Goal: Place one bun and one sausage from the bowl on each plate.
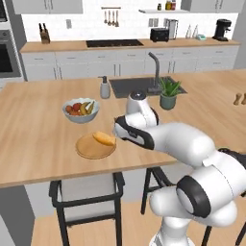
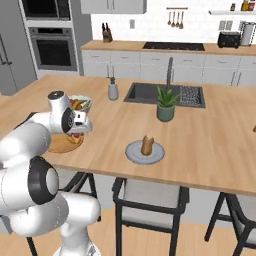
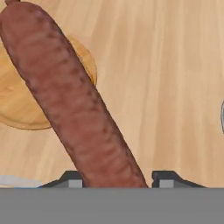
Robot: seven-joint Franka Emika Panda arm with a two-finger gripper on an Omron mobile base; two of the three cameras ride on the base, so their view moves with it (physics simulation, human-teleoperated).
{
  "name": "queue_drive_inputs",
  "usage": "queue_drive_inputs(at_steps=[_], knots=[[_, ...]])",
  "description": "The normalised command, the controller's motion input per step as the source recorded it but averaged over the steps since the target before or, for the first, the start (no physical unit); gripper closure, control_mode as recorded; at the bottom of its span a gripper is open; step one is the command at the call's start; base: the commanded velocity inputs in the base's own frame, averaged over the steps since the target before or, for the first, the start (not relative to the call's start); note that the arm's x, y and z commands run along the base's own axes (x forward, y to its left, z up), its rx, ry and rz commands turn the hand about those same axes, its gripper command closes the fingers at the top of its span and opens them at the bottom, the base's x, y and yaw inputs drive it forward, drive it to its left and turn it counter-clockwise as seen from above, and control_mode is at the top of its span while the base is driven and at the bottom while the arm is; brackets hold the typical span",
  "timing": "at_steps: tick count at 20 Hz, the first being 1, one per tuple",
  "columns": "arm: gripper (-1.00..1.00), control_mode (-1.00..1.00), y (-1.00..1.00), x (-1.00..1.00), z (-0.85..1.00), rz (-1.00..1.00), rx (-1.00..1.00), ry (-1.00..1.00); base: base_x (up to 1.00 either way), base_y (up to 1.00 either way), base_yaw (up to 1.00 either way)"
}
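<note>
Gripper clamped on a sausage, bottom centre of hand view, wooden plate at left beyond it. Step: delivering sausage; next needs shift over that plate, beside its bun. Count: two plates, two buns, one sausage seen; grey-blue plate holds one bun

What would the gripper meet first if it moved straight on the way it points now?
Probably the wooden plate: the held sausage would touch it first, near its right edge. Depth is unclear, so it could reach the counter instead.
</note>
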Motion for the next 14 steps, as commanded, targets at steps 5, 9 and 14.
queue_drive_inputs(at_steps=[5, 9, 14], knots=[[1.0, -1.0, 0.8, 0.32, 0.01, 0.09, 0.0, 0.04, 0.15, 0.14, 0.0], [1.0, -1.0, 1.0, -0.13, -0.04, 0.2, -0.07, 0.18, 0.0, 0.0, 0.0], [1.0, -1.0, 0.75, -0.86, -0.41, 0.16, -0.06, 0.08, 0.0, 0.0, 0.0]])
